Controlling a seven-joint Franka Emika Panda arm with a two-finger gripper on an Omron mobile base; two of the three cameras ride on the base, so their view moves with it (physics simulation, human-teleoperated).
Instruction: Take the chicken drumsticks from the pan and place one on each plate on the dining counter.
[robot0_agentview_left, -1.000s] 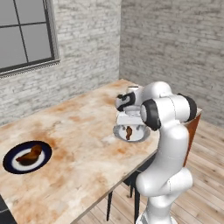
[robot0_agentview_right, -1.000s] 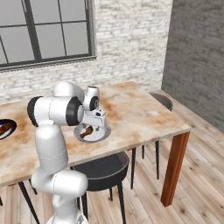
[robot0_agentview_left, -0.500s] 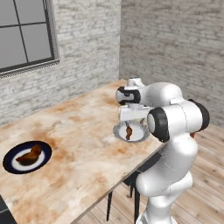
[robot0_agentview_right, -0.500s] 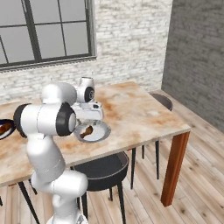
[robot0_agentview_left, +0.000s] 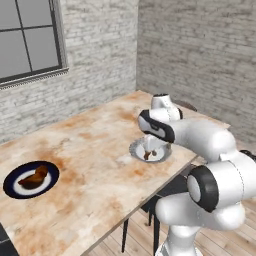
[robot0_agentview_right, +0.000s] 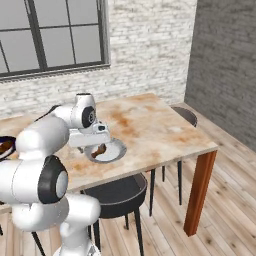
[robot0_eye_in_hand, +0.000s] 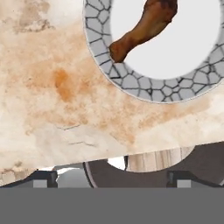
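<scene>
Two fingertips stood wide apart and held nothing, at the dining counter's near edge. The gripper had drawn back from the grey-white plate since half a second before. One drumstick lay across that plate, its thin end on the patterned rim. The other drumstick rested on the blue-rimmed plate, well apart. The arm's elbow had swung lower and nearer the cameras.
</scene>
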